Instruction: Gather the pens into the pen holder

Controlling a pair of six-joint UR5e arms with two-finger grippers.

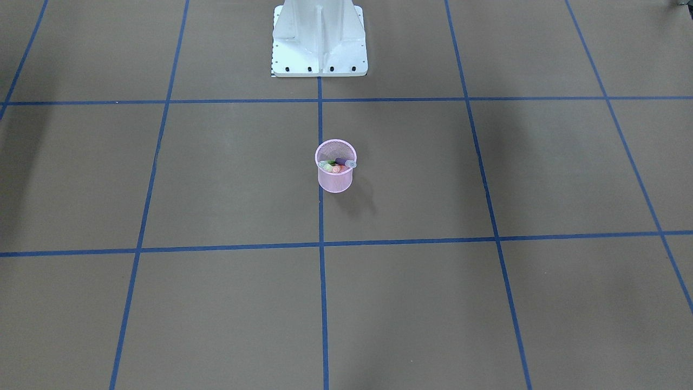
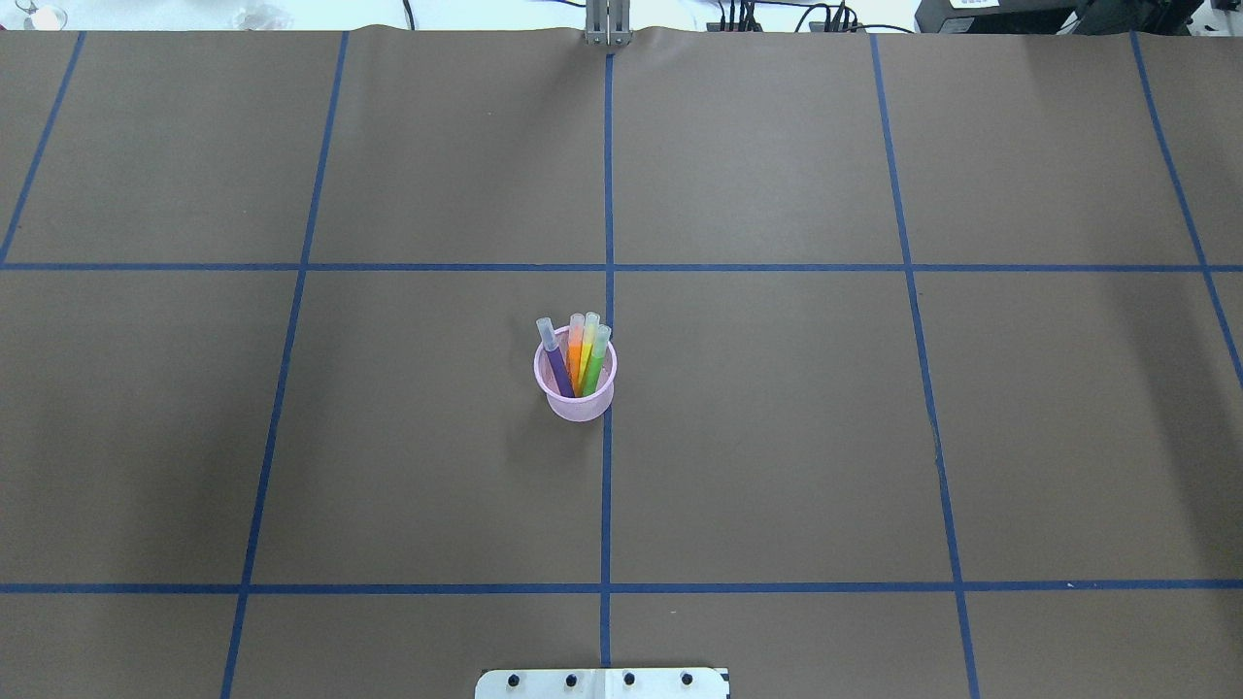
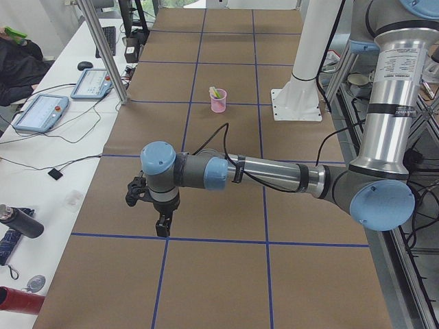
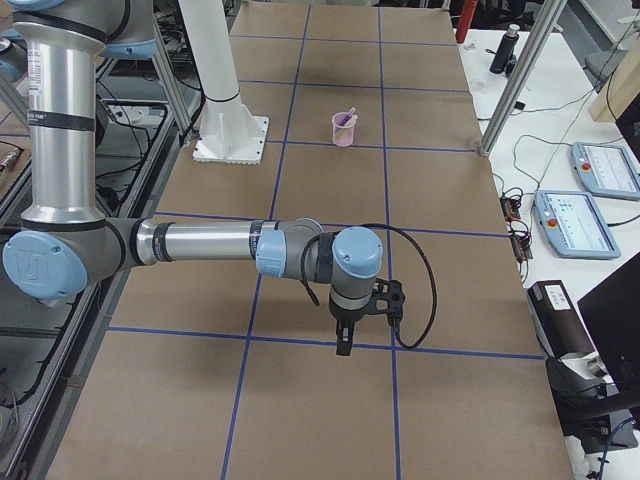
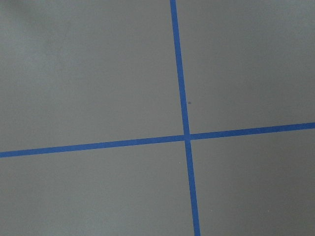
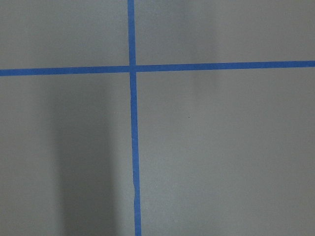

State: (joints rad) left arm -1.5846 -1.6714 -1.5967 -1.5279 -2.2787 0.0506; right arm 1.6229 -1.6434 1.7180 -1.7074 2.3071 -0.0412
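Observation:
The pink mesh pen holder [image 2: 581,404] stands upright near the table's middle, on the blue centre line; it also shows in the front view [image 1: 335,182]. The purple [image 2: 557,371], orange [image 2: 575,351], yellow [image 2: 587,348] and green [image 2: 596,365] pens stand inside it, pale caps up, leaning on the far rim. My left gripper [image 3: 162,226] shows only in the exterior left view, my right gripper [image 4: 344,345] only in the exterior right view. Both hang over bare table far from the holder, and I cannot tell if they are open or shut.
A white post [image 1: 319,40] stands behind the holder. Brown table paper with blue tape grid lines [image 2: 608,485] surrounds it. Both wrist views show only paper and tape. Operator desks with teach pendants [image 4: 590,215] flank the table's far side.

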